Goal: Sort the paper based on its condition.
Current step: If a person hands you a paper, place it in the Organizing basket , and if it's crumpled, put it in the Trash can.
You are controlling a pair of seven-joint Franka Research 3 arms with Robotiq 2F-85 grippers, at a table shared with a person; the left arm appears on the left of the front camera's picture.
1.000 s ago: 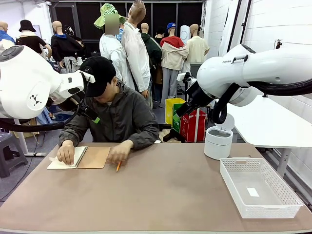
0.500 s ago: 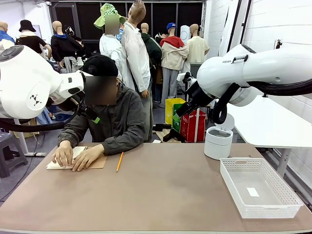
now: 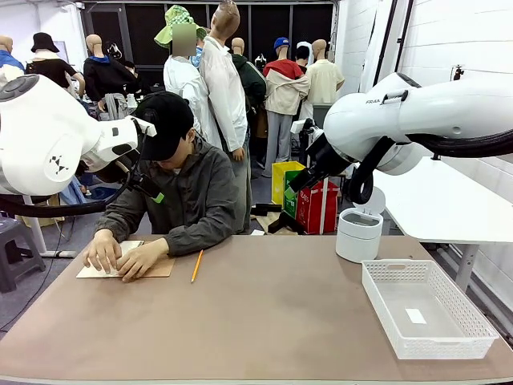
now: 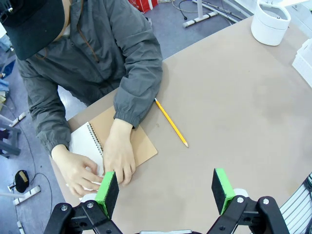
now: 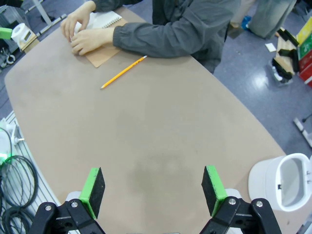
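White mesh basket (image 3: 473, 321) holding one small paper (image 3: 415, 316), white bin (image 3: 358, 234) (lid up); both grippers (image 4: 165, 187) (image 5: 152, 191) released

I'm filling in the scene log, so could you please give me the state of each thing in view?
Left tool: open, empty, above the table.
Right tool: open, empty, above the table.
Notepad: open, under both the person's hands.
Pencil: lying loose beside the notepad.
White mesh basket: upright, a small white slip inside.
White bin: lid open.

A yellow pencil (image 3: 195, 265) lies at ten o'clock on the brown table (image 3: 264, 321), a white mesh basket (image 3: 426, 309) at four, a white lidded bin (image 3: 358, 233) at two.
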